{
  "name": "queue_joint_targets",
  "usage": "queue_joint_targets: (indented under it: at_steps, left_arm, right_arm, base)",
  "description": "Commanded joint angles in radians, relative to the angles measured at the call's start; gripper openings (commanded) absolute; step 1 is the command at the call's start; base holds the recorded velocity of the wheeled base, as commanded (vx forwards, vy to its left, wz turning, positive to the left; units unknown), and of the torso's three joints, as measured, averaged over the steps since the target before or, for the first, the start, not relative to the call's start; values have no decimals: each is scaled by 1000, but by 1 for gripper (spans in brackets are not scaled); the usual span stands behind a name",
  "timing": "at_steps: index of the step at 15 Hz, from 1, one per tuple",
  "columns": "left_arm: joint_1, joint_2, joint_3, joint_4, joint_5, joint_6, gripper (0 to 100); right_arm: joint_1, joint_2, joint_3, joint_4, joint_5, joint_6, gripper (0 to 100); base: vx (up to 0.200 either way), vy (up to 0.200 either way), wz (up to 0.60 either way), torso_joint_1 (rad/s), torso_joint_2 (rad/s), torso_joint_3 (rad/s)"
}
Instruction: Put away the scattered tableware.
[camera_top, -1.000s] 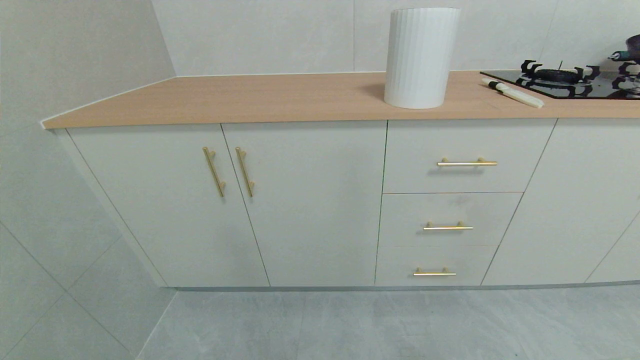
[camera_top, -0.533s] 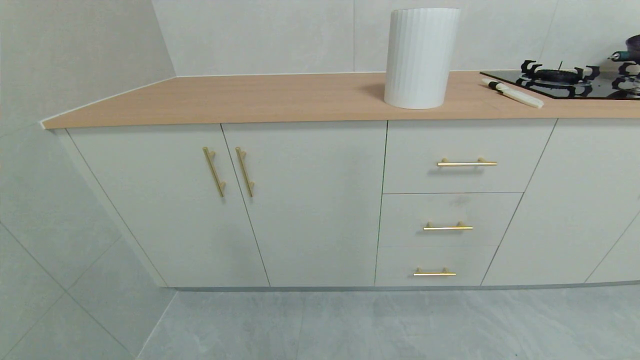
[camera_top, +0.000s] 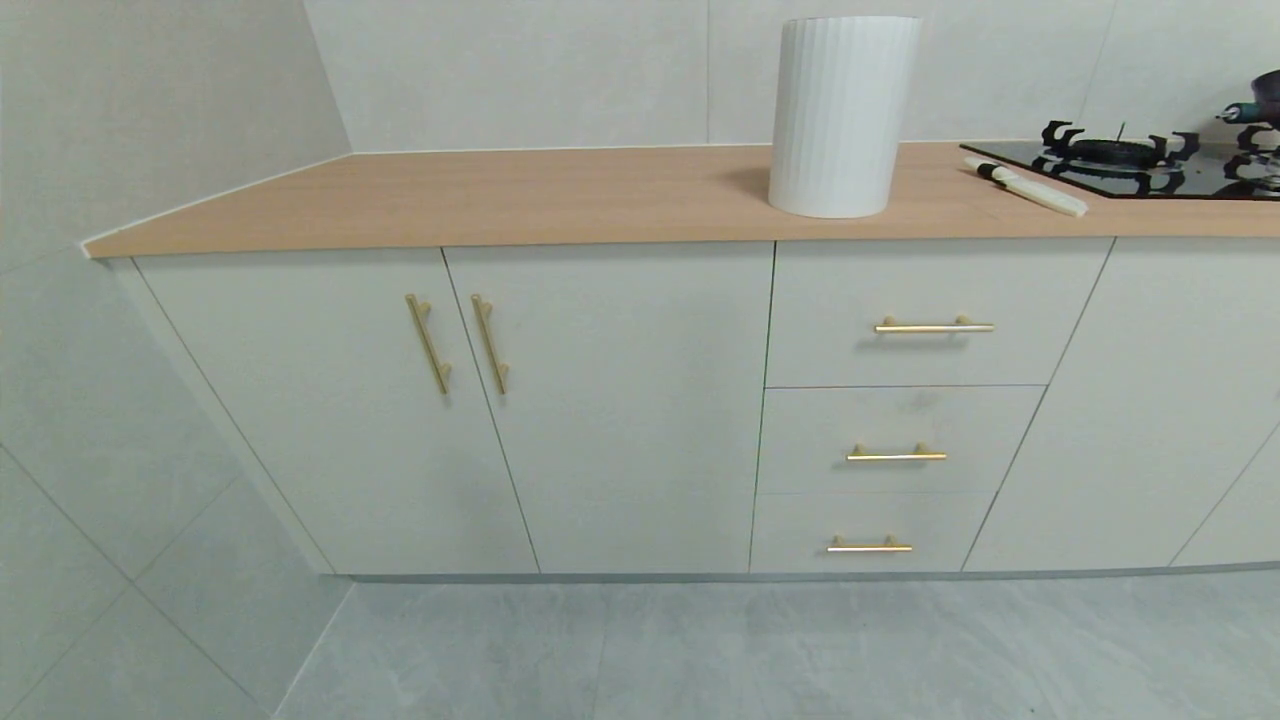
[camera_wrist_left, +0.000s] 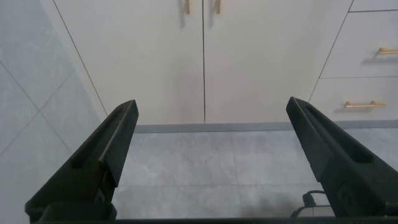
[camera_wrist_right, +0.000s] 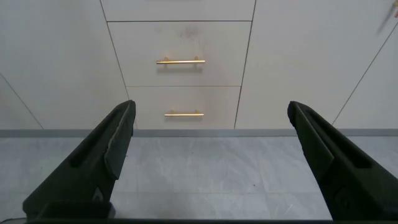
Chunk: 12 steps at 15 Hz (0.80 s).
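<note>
Our left gripper and right gripper hung open and empty, and we feared reaching for the utensil might topple the ribbed canister nearby.

Head and wrist cameras all face the drawers

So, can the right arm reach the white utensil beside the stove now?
Probably not yet: the right claw hangs open low before the drawers, well under the countertop where the white utensil lies unobstructed.
</note>
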<state>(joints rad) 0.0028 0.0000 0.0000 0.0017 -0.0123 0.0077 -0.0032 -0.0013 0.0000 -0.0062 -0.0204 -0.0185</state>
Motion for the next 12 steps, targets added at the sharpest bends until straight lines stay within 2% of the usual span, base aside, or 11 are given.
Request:
queue_joint_targets:
  at_steps: [1, 7, 12]
  left_arm:
    - [0, 0, 0, 0, 0, 0, 100]
    - [0, 0, 0, 0, 0, 0, 100]
    - [0, 0, 0, 0, 0, 2, 100]
  right_arm:
    - [0, 3, 0, 2, 0, 0, 100]
    - [0, 3, 0, 2, -26, 31, 100]
    - [0, 3, 0, 2, -18, 31, 100]
  base:
    - [0, 0, 0, 0, 0, 0]
    - [0, 0, 0, 0, 0, 0]
    - [200, 0, 0, 1, 0, 1]
